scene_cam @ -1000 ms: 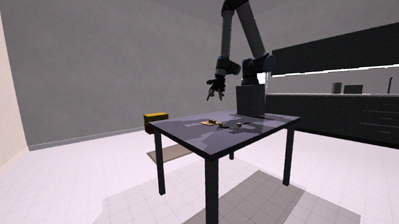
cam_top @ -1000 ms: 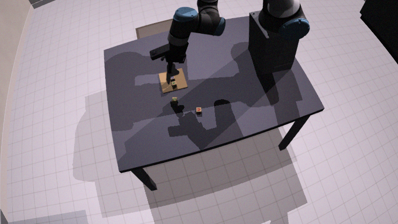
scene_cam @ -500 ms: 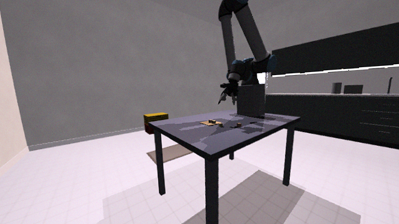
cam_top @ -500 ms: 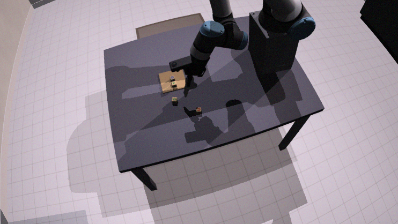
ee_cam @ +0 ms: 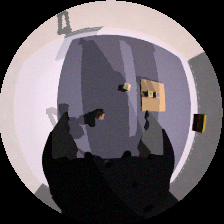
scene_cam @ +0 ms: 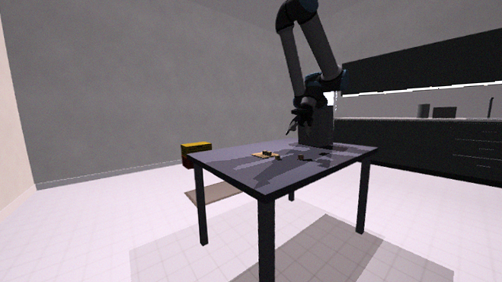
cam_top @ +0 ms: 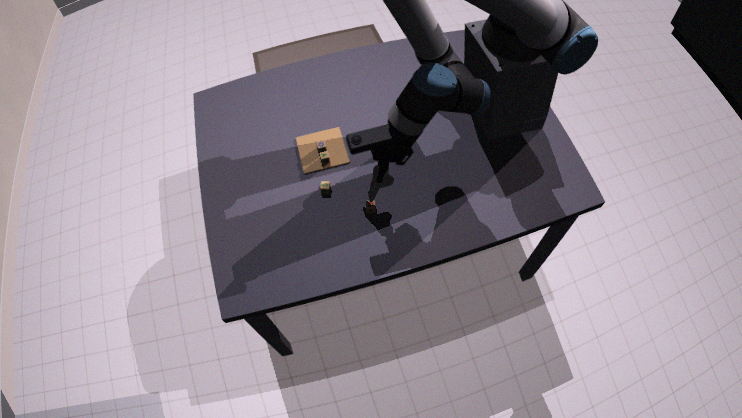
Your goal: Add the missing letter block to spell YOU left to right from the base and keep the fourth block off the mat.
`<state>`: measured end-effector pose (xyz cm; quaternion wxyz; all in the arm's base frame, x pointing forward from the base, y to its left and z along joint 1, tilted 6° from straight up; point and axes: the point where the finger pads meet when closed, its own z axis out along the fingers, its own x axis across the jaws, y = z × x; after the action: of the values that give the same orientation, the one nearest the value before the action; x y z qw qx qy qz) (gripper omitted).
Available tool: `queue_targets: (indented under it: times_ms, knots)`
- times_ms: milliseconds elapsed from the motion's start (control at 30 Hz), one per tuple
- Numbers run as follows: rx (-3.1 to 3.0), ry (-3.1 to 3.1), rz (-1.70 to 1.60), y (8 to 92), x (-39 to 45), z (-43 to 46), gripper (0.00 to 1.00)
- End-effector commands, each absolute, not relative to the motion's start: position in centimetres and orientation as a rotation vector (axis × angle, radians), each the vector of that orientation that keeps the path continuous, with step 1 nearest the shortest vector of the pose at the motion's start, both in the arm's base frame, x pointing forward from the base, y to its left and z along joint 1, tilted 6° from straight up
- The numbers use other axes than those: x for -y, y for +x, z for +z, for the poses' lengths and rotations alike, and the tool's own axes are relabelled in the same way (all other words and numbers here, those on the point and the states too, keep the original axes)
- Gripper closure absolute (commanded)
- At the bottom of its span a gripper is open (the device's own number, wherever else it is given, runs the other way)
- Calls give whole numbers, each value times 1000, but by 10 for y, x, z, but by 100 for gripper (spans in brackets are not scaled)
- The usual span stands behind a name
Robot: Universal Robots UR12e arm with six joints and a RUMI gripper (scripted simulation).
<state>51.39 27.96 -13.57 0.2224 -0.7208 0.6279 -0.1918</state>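
Note:
A tan mat (cam_top: 321, 150) lies on the dark table, with two blocks (cam_top: 322, 153) side by side on it; their letters are too small to read. A third block with a greenish top (cam_top: 325, 187) sits on the table just off the mat's near edge. A fourth block with an orange top (cam_top: 370, 206) sits further along the table. My gripper (cam_top: 374, 186) hangs open and empty well above the table, over the orange-topped block. In the wrist view the mat (ee_cam: 152, 94), the greenish block (ee_cam: 124, 87) and the orange block (ee_cam: 100, 115) all show.
The robot's dark pedestal (cam_top: 511, 88) stands at the table's far right. A yellow box (scene_cam: 196, 148) sits on the floor beyond the table, next to a brown floor rug (cam_top: 316, 45). A dark kitchen counter (scene_cam: 435, 142) runs along the wall.

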Motion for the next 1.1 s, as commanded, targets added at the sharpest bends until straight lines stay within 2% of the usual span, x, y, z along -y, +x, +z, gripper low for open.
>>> queue_targets:
  times_ms: [0, 1067]
  knots:
    - [-1725, -1979, -550, 507, -289, -141, 0]
    - [-1713, -1968, -567, 493, -301, -148, 0]
